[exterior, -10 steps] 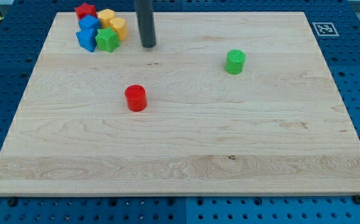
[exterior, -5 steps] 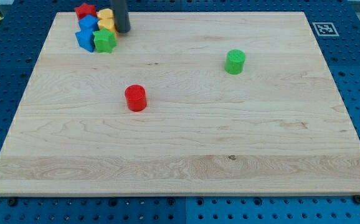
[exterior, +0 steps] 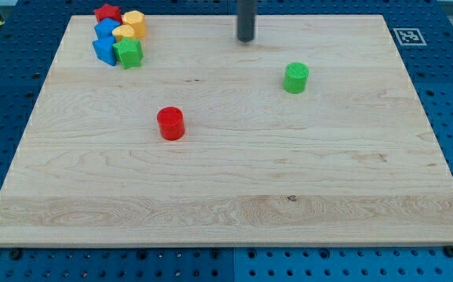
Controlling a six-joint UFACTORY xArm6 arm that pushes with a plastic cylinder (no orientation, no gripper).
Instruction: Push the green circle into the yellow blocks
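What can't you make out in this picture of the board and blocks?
- Rod above my tip: cut off by the view's top edge.
- Yellow blocks: packed against the red star and blue blocks; exact shapes too small to tell.
- Green star hides part of the blue blocks.

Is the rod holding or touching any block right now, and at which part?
Nothing is held. My tip touches no block; it sits up and to the view's left of the green circle, apart from it.
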